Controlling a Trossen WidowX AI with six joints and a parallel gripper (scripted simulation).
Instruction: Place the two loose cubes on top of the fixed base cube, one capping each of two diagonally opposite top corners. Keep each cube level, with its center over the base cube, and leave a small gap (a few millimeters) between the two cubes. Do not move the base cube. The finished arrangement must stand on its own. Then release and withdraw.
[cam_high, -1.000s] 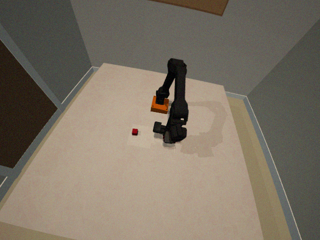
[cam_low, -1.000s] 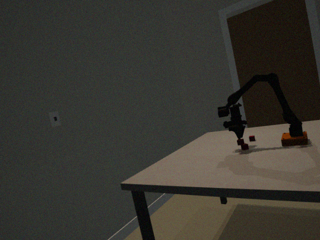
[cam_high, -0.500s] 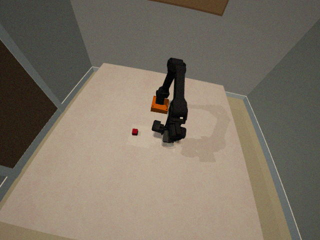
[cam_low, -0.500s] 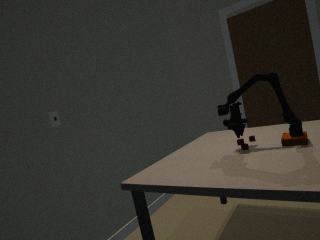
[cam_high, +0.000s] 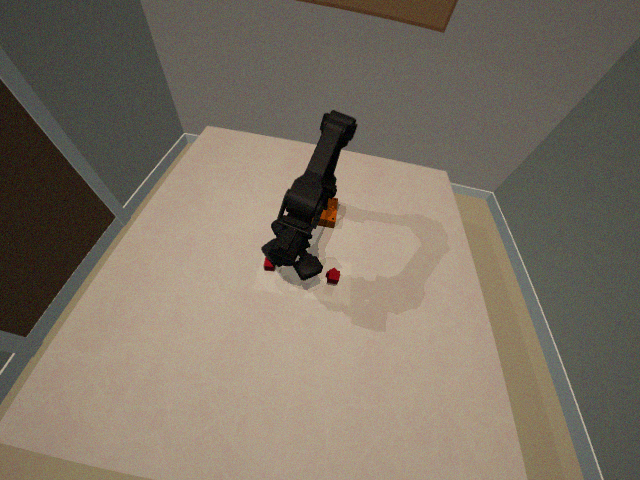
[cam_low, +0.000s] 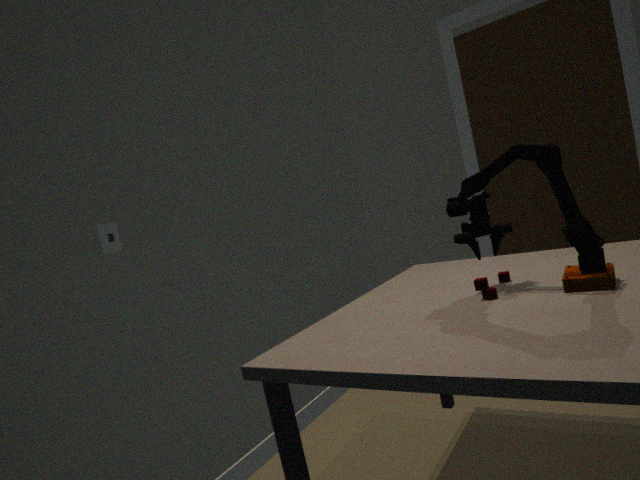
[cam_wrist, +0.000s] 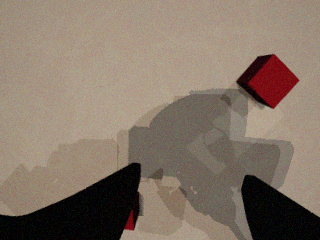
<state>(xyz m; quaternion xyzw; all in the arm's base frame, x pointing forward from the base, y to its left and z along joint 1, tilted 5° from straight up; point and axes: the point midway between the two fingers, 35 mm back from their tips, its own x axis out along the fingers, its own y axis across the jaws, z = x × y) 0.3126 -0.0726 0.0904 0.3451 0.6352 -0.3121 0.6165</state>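
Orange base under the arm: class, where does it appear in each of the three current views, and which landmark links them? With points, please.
Top: just above and right of centre, partly covered by the arm (cam_high: 330, 219) (cam_low: 589, 282).
Exterior: far right, a little below mid-height, on the table.
Wrist: not in this picture.
Shared landmark: red cubes (cam_high: 333, 277) (cam_low: 504, 276) (cam_wrist: 274, 81), visible in all three.
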